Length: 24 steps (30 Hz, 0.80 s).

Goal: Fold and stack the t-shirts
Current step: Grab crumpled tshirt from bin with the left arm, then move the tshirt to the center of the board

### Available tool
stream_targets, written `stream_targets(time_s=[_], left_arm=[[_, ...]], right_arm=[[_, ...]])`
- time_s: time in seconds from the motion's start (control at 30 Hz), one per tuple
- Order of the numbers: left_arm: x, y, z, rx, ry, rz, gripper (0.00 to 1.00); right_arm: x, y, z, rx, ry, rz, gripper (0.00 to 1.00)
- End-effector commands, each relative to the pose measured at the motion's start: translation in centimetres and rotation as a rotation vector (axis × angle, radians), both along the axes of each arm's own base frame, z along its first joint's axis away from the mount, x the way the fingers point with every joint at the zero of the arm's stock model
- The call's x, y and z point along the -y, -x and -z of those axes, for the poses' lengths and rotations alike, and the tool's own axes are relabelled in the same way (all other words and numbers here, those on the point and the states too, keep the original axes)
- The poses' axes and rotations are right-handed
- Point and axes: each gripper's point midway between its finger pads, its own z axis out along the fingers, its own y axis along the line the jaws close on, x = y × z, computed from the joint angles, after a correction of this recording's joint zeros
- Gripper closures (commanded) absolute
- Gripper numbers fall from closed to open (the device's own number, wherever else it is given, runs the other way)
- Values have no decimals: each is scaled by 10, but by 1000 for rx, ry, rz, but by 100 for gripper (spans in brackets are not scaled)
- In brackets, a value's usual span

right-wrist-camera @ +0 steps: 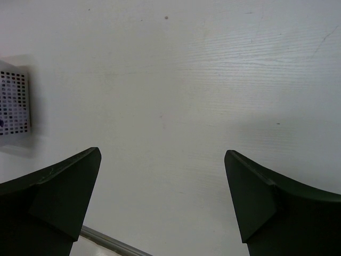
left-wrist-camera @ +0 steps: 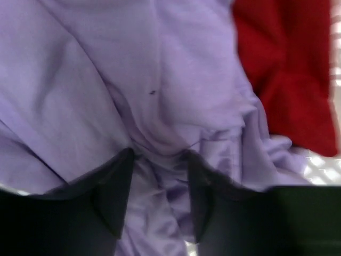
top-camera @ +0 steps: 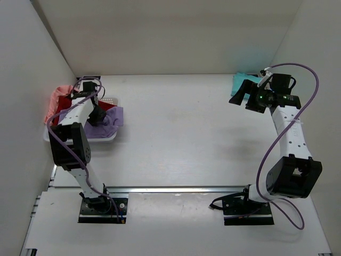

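Note:
A lavender t-shirt (top-camera: 109, 118) lies crumpled in the white basket (top-camera: 80, 137) at the left and hangs over its rim. A red t-shirt (top-camera: 108, 106) and a salmon-pink t-shirt (top-camera: 59, 94) lie beside and behind it. My left gripper (top-camera: 97, 116) is down in the basket. In the left wrist view the left gripper (left-wrist-camera: 159, 154) is closing on a bunched fold of the lavender t-shirt (left-wrist-camera: 106, 69), with the red t-shirt (left-wrist-camera: 287, 69) just to the right. A teal t-shirt (top-camera: 242, 81) lies at the back right. Just in front of it my right gripper (top-camera: 243, 98) hovers open and empty (right-wrist-camera: 162, 153).
The basket's lattice wall (right-wrist-camera: 13, 104) shows at the left of the right wrist view, and its lattice (left-wrist-camera: 319, 166) also shows under the cloth. White walls close in the table at the back and both sides. A metal rail (top-camera: 176, 188) runs along the near edge.

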Motion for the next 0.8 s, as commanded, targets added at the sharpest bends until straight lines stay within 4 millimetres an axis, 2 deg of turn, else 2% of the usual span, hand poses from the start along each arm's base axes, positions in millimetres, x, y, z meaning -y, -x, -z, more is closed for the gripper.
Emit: stream_targets(time_s=[0.0,0.03,0.1,0.17,0.2,0.23,0.27,0.3,0.33,0.37,0.4,0.43,0.47,0.53,0.57,0.6,0.63,0.67,0.77], left_arm=[[3,6,6,-18,17,6,48],[3,4,8,-8,34,20,70],[8,-3,2,17,50,47,100],[7,-21,-21,80,36,71,100],[12,-24,-32,98,37,85,100],[16,-38,-63,171,16,105,100],[28,-56,-110,297,18,143,100],[42,-65,-136,364,16,190,100],[67,-81,-225,578,-27,249,100],[94,-83,-256,648,-60,294,100],[108,-83,-284,707,-96,344,100],[137,-78,-332,813,-122,427,100],[155,-74,-372,925,-114,481,100],[199,-53,-411,1059,-7,609,100],[221,-51,-412,1102,80,707,100],[225,-40,-424,1153,157,700,100],[242,-27,-432,1220,287,778,100],[252,-22,-416,1198,354,823,100],[275,1,-433,1282,461,943,100]], right_arm=[[2,-5,-10,44,14,-3,1],[1,-5,-14,55,5,-7,1],[-2,-3,-13,54,4,-10,1],[-4,-2,-12,52,1,-15,1],[-5,0,-10,44,3,-17,1],[-6,-1,-14,55,1,-21,1],[-10,1,-11,46,-1,-27,0],[-9,1,-15,54,-4,-23,1],[-12,2,-12,46,-9,-27,1],[-12,0,-13,49,-11,-24,1],[-16,1,-14,53,-13,-37,1],[-20,2,-13,45,-13,-49,1],[-23,0,-14,53,-13,-57,1],[-28,1,-15,50,-12,-66,1],[-29,0,-15,53,-8,-65,1],[-27,0,-15,57,-2,-64,1],[-25,1,-15,55,3,-55,1],[-21,3,-14,51,9,-39,1],[-14,7,-14,56,19,-18,2]])
